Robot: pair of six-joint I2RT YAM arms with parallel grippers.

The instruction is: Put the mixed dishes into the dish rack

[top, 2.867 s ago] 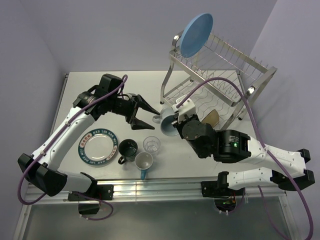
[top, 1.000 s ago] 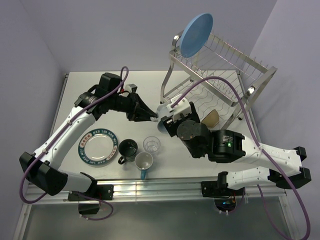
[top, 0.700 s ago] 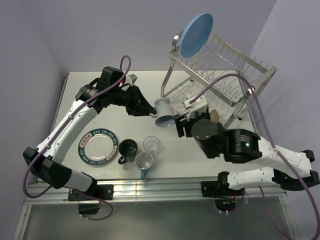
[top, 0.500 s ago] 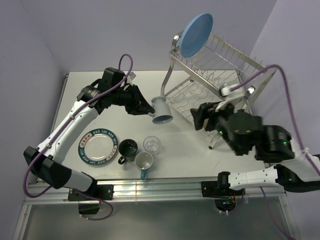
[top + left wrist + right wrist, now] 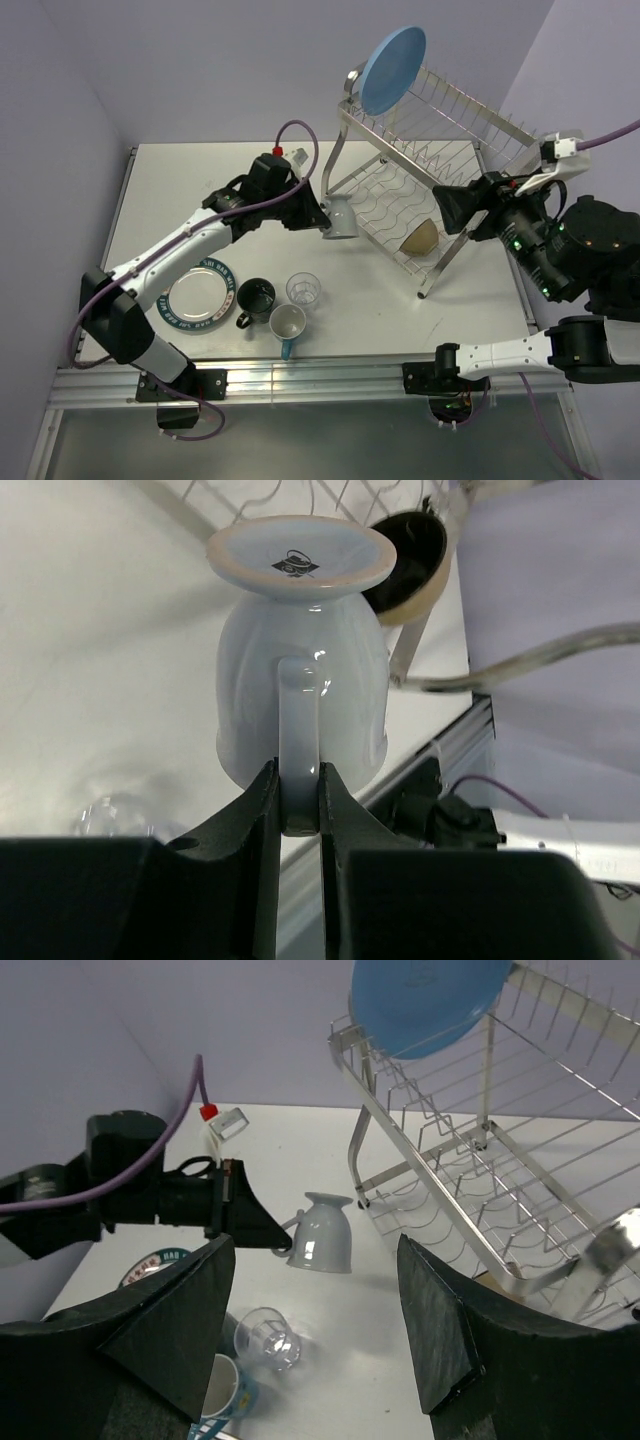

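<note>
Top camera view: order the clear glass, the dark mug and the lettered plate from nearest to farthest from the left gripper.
From the left gripper:
1. clear glass, just toward the near edge
2. dark mug, left of the glass
3. lettered plate, farthest left

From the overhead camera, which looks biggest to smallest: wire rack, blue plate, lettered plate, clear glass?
Largest: dish rack.
Next: light-blue plate and lettered plate look alike; one sits nearer the camera, the other is partly hidden, so unranked.
Smallest: clear glass.
</note>
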